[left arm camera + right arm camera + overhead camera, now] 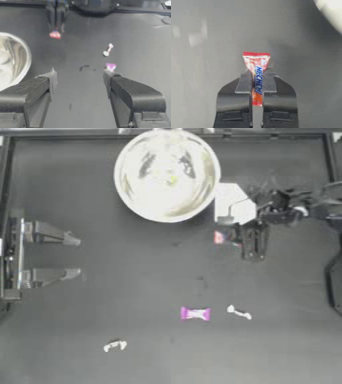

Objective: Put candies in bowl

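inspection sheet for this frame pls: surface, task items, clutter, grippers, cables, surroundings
Surface: dark table, no spills seen.
Job's things: bowl at the far edge, a yellow-green candy inside; red-and-white candy clamped in the right gripper; magenta candy and two whitish candies loose on the table.
Clutter: nothing seen.
Grippers: right gripper shut on the red-and-white candy, just beside the bowl; left gripper open, parked at the left side.
Cables: nothing clearly seen.
Surroundings: raised rail along the table's far edge.
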Controlling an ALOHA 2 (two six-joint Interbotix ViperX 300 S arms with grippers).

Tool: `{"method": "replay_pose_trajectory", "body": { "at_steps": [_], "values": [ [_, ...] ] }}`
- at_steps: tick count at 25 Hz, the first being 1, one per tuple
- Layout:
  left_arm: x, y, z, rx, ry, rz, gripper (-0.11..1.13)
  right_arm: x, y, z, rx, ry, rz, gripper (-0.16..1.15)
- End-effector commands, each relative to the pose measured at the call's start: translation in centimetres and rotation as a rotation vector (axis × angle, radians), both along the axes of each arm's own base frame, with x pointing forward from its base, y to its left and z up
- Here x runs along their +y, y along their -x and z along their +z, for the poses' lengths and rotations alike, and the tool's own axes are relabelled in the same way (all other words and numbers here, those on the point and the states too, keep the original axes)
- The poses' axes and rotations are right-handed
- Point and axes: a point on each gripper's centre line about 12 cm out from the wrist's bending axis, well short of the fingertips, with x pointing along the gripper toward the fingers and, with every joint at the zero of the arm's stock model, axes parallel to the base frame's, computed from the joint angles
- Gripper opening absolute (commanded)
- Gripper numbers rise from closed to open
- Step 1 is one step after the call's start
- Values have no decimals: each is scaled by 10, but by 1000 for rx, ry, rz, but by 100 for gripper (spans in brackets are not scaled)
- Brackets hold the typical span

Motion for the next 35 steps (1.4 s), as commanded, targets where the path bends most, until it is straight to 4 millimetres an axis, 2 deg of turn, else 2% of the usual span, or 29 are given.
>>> {"method": "replay_pose_trajectory", "body": {
  "at_steps": [1,5,10,18,23,27,29,30,31,35],
  "values": [
    [1,-3,2,0,-2,3,91,-20,-7,46,-177,91,-50,19],
    [1,-3,1,2,-3,2,91,-48,-16,64,-273,164,-108,18],
    [1,-3,2,1,-3,2,91,-81,-37,64,-308,231,-142,18],
    [1,-3,2,-1,-3,2,91,-126,-72,40,-291,259,-175,18],
    [1,-3,1,1,-3,2,91,-143,-85,26,-278,260,-186,18],
    [0,-2,-1,4,-2,2,91,-149,-94,16,-274,266,-183,22],
    [1,-2,-2,7,0,4,91,-151,-96,12,-275,268,-184,30],
    [1,-2,-2,7,-2,4,91,-152,-97,12,-276,267,-185,38],
    [1,-2,-3,8,0,4,91,-153,-98,11,-275,269,-183,49],
    [1,-2,-2,7,0,4,91,-152,-98,5,-254,247,-186,107]
  ]
}}
